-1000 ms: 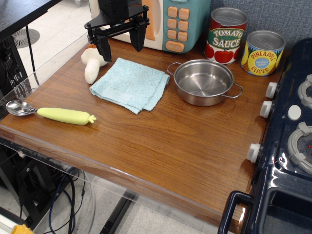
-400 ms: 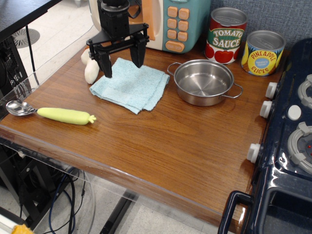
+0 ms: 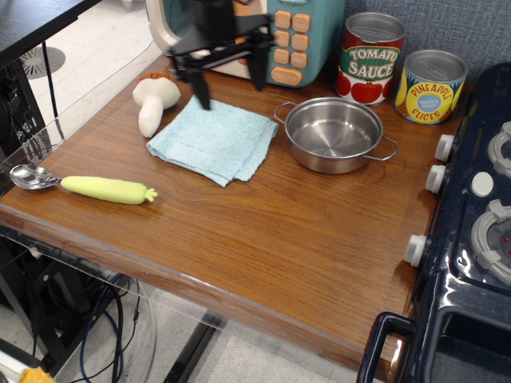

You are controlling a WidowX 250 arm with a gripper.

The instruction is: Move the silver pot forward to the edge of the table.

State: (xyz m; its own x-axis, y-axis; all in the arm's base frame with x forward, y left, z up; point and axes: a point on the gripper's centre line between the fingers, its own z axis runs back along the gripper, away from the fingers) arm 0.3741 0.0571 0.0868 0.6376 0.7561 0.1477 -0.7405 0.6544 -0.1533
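Observation:
The silver pot (image 3: 334,134) is a shallow shiny steel pot with two wire loop handles. It stands empty on the brown wooden table (image 3: 263,239), toward the back right, in front of the two cans. My black gripper (image 3: 228,84) hangs open and empty above the back of the table, over the far edge of the light blue cloth (image 3: 214,137). It is to the left of the pot and apart from it. Its image is a little blurred.
A tomato sauce can (image 3: 370,57) and a pineapple slices can (image 3: 429,86) stand behind the pot. A toy microwave (image 3: 275,36) is at the back. A toy mushroom (image 3: 153,100) and a green-handled spoon (image 3: 84,186) lie left. A dark blue toy stove (image 3: 471,239) borders the right.
My gripper has moved to the right, from above the mushroom and the cloth's left side toward the pot, staying open. The mushroom is now uncovered. The pot has not moved.

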